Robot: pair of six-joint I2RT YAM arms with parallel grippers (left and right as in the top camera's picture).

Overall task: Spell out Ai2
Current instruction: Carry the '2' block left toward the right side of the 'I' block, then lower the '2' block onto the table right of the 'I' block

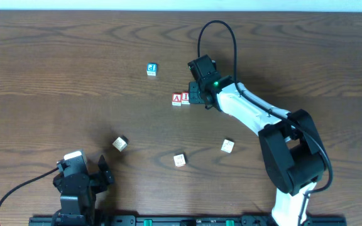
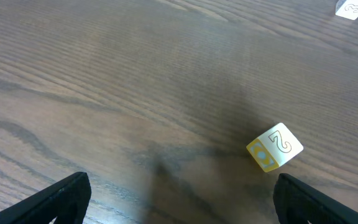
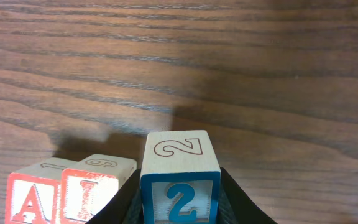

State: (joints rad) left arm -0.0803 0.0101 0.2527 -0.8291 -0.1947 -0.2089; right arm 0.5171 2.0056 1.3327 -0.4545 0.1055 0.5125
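2 block (image 3: pixel 180 177), blue numeral on its front, sits clamped in the right gripper (image 3: pixel 180 202), w/ the dark fingers (image 3: pixel 120 202) pressing its L and R faces low down. We judge it a small wooden cube: light, rigid, not fragile, w/ smooth printed faces that may be a bit slick. The flat opposite sides are the place to pinch, and that's the hold we see. Nothing to crush, but a skewed grip could twist it on release.

Position: the block is just beside the I block (image 3: pixel 98 186), which touches the A block (image 3: pixel 33 196), so the three read A-I-2 in the right wrist view. We can't tell if 2 touches I, nor if it rests on the table (image 3: pixel 229 74) or hangs just above.

In the overhead view the row lies near table centre, somewhat toward the far edge. The 2 itself is hidden under the gripper there.

Left gripper (image 2: pixel 180 202) is spread wide, holding nothing, near the near-left corner, w/ a yellow 2 block (image 2: pixel 275 147) lying apart ahead of it.
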